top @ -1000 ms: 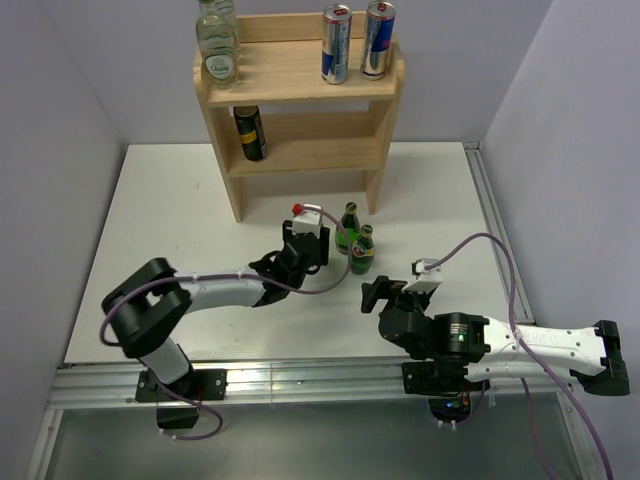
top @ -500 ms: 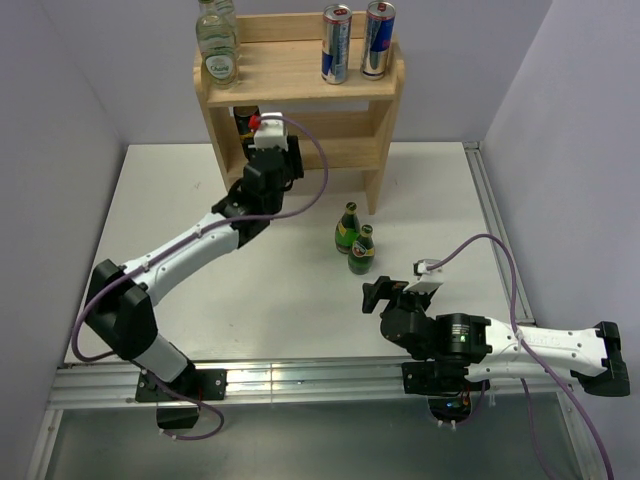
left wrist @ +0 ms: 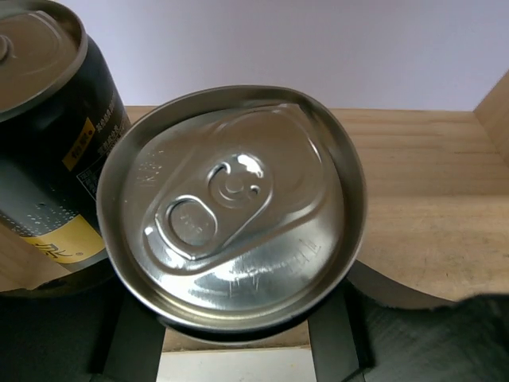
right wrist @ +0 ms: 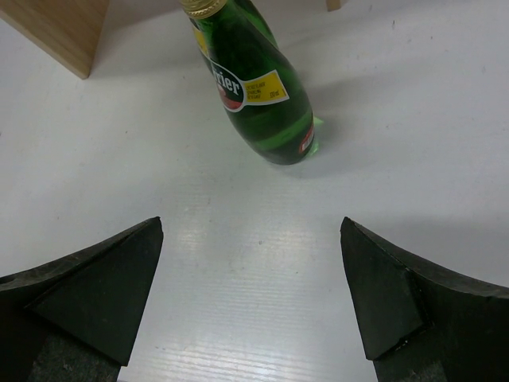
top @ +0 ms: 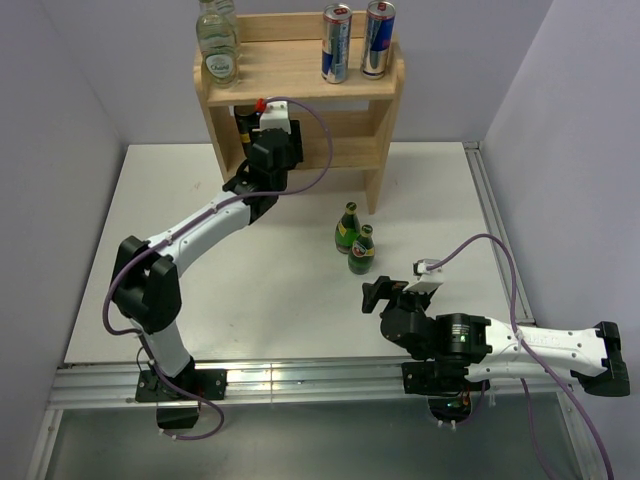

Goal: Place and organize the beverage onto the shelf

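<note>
The wooden shelf [top: 300, 75] stands at the back of the table. My left gripper [top: 272, 150] is at its middle tier, shut on a black-and-gold can [left wrist: 231, 207] whose silver top fills the left wrist view. The fingers [left wrist: 334, 338] flank the can, which sits over the tier's front edge. A second black-and-gold can [left wrist: 48, 143] stands just left of it on the same tier [top: 245, 125]. Two silver-and-blue cans [top: 336, 44] stand on the top tier. Two green bottles [top: 347, 228] stand on the table; the nearer one [right wrist: 254, 87] is ahead of my open, empty right gripper [right wrist: 250, 294].
Two clear glass bottles [top: 217, 45] stand at the left end of the top tier. A shelf leg [right wrist: 60, 28] shows left of the green bottle. The right gripper [top: 385, 293] hovers low near the table's front. Walls close in on both sides.
My left arm has swung from beside the green bottles up to the shelf's middle tier, carrying the black-and-gold can. The right arm has not moved.
</note>
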Robot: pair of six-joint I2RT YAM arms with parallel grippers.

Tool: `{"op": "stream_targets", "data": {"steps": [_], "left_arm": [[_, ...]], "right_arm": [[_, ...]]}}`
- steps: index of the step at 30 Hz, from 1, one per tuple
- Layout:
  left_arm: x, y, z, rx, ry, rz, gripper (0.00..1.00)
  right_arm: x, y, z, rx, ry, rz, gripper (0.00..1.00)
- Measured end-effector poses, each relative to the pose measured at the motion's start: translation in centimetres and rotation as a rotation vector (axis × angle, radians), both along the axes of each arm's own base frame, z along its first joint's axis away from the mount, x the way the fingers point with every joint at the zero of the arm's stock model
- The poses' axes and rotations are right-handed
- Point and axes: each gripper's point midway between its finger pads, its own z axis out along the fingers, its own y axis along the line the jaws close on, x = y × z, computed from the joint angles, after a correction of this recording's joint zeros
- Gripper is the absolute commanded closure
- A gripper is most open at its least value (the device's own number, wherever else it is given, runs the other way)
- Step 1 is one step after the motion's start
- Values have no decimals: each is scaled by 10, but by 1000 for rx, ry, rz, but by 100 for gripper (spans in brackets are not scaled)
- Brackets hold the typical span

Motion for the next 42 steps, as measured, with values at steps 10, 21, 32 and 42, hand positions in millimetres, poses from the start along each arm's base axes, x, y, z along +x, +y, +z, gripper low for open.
{"op": "stream_targets", "data": {"steps": [10,21,32,42], "left_arm": [[10,6,1,7,-11,42,100],[13,24,2,7,-37,144,97],[16,35,2,-9,-54,188,21],[19,26,-2,-59,-65,108,1]], "right_arm": [[0,1,0,3,-1,1,0],[0,1,1,5,-1,1,0],[0,1,0,4,-1,1,0],[0,1,0,4,-1,0,0]]}}
